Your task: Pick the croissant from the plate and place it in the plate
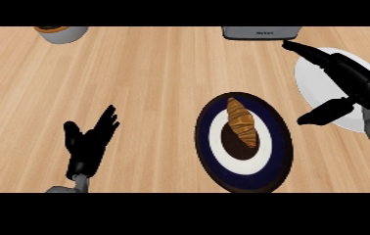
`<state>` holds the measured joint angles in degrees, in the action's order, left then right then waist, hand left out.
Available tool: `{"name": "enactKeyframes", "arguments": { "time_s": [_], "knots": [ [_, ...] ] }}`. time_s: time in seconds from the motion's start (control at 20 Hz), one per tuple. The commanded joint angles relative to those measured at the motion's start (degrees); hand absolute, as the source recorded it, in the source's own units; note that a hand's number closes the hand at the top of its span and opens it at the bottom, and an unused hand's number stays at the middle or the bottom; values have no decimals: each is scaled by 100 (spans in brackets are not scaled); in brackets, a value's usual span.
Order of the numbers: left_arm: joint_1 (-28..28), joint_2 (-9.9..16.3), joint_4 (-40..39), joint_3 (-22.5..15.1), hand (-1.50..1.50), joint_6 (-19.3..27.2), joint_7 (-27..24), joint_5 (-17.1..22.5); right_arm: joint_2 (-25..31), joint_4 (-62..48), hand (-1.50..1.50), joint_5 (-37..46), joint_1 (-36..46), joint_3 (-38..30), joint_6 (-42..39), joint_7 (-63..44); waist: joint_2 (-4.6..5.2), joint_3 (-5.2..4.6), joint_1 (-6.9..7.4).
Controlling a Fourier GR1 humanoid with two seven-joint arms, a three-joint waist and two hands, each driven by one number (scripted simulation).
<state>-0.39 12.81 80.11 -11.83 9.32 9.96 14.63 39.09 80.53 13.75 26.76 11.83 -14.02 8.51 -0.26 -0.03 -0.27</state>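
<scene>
We saw the croissant (242,122) on the dark plate (278,168), long axis near-to-far, just left of our right hand (339,84), spread over the white plate (312,84); left hand (88,143) rested spread, farther off

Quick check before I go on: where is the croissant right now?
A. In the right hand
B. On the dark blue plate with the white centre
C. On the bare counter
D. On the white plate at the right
B. The croissant lies on the dark blue plate; the right hand is open over the white plate and holds nothing.
</scene>
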Motion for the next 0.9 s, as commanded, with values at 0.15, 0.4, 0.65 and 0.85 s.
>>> {"name": "enactKeyframes", "arguments": {
  "time_s": [0.15,0.4,0.65,0.85],
  "knots": [
    [-61,-197,-56,-19,0,-60,43,-126,-683,410,-150,936,72,574,-69,-1255,26,1,49],
    [392,-154,617,8,0,-12,248,-229,-1195,733,-150,1609,-194,667,66,-1704,20,3,61],
    [55,-216,-215,279,0,-321,-181,-258,-1388,1140,-150,1936,-811,907,-247,-1926,22,2,20],
    [-69,-266,132,337,0,-166,234,-386,-1707,619,-150,2278,-946,909,-127,-1497,25,4,39]
  ]
}}
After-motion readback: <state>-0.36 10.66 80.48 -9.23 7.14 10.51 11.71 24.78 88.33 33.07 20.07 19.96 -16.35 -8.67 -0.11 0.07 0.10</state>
